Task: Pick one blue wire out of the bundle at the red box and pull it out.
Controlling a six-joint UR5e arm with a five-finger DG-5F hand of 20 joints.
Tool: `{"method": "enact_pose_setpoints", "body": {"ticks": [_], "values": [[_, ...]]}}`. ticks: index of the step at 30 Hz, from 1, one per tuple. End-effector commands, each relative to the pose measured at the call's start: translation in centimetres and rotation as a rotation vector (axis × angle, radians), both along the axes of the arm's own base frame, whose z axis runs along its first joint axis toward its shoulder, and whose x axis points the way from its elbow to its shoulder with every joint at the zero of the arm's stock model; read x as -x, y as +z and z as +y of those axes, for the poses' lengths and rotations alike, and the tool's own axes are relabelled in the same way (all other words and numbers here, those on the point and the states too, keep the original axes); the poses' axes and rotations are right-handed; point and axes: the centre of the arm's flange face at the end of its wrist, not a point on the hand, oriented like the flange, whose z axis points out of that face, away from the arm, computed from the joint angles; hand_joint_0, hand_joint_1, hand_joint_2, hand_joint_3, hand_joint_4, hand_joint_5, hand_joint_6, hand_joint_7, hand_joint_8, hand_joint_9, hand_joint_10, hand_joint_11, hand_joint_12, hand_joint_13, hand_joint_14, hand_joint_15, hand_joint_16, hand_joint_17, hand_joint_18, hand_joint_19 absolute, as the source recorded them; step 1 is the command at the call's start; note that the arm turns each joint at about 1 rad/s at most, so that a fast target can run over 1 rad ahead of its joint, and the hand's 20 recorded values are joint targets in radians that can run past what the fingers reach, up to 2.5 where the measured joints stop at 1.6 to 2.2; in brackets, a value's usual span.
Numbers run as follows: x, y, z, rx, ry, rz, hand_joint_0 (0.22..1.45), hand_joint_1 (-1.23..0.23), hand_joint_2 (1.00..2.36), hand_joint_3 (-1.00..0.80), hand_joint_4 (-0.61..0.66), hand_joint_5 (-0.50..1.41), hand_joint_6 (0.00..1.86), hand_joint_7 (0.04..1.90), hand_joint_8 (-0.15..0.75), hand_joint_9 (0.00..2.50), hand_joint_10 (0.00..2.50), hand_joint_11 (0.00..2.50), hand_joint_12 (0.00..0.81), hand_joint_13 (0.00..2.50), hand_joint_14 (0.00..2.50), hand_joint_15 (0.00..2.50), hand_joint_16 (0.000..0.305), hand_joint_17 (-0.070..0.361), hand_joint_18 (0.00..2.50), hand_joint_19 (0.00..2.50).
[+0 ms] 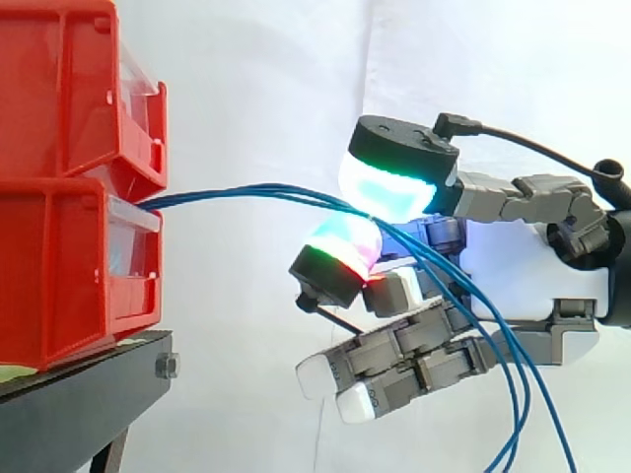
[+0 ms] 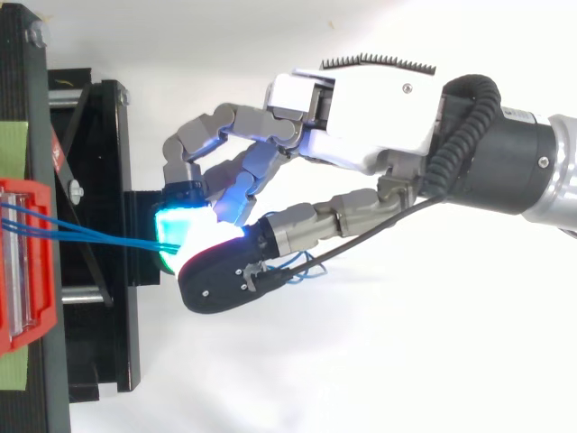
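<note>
White curtain (image 1: 256, 79) was seen behind. Glowing fingers (image 1: 389, 187) of the hand (image 2: 361, 108) were pinched on the blue wires (image 1: 246, 194), still lodged in the red bin (image 1: 69, 276); grasping was judged done, pulling left.

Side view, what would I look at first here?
Probably the hand on the right, with its glowing fingers mid-picture: one cyan above, one red and green below. They pinch the blue wires between them. Those wires run left into the stacked red bins and droop down past the palm on the right.
</note>
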Motion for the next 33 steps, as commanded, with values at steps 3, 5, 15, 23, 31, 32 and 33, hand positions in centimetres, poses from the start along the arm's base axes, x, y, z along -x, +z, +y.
{"method": "enact_pose_setpoints", "body": {"ticks": [3, 5, 15, 23, 31, 32, 33], "values": [[0.00, 0.00, 0.01, 0.000, 0.000, 0.000, 0.62, -0.88, 1.02, -0.17, 0.10, -0.15, 0.89, 1.26, 0.269, 1.04, 0.02, 0.86, 0.378, 0.65, 0.02, 0.40, 0.059, 0.132, 0.53, 0.37], [0.01, 0.00, -0.11, 0.000, -0.001, 0.000, 0.63, -0.90, 1.02, -0.19, 0.11, -0.16, 0.89, 1.26, 0.266, 1.00, 0.03, 0.85, 0.374, 0.63, 0.02, 0.39, 0.058, 0.131, 0.51, 0.36], [0.00, 0.00, 0.01, 0.000, 0.000, 0.000, 0.68, -0.94, 1.02, -0.20, 0.15, -0.19, 0.88, 1.20, 0.262, 0.90, 0.03, 0.83, 0.378, 0.58, 0.02, 0.37, 0.059, 0.134, 0.48, 0.32], [-0.02, 0.02, 0.01, 0.001, 0.000, -0.001, 0.76, -0.91, 1.02, -0.19, 0.14, -0.21, 0.89, 1.13, 0.248, 0.84, 0.02, 0.82, 0.369, 0.54, 0.01, 0.35, 0.060, 0.134, 0.45, 0.31], [0.01, 0.00, -0.11, 0.000, -0.001, 0.000, 0.82, -0.88, 1.02, -0.14, 0.14, -0.21, 0.89, 1.12, 0.243, 0.87, 0.02, 0.81, 0.365, 0.55, 0.01, 0.37, 0.058, 0.130, 0.42, 0.37], [0.00, 0.00, 0.01, 0.000, 0.000, 0.000, 0.81, -0.88, 1.02, -0.13, 0.14, -0.21, 0.89, 1.13, 0.244, 0.87, 0.02, 0.82, 0.367, 0.55, 0.01, 0.37, 0.058, 0.130, 0.42, 0.38], [-0.01, -0.11, 0.01, 0.000, 0.000, 0.001, 0.80, -0.88, 1.02, -0.10, 0.16, -0.20, 0.89, 1.16, 0.245, 0.88, 0.02, 0.82, 0.366, 0.55, 0.01, 0.37, 0.058, 0.130, 0.42, 0.37]]}}
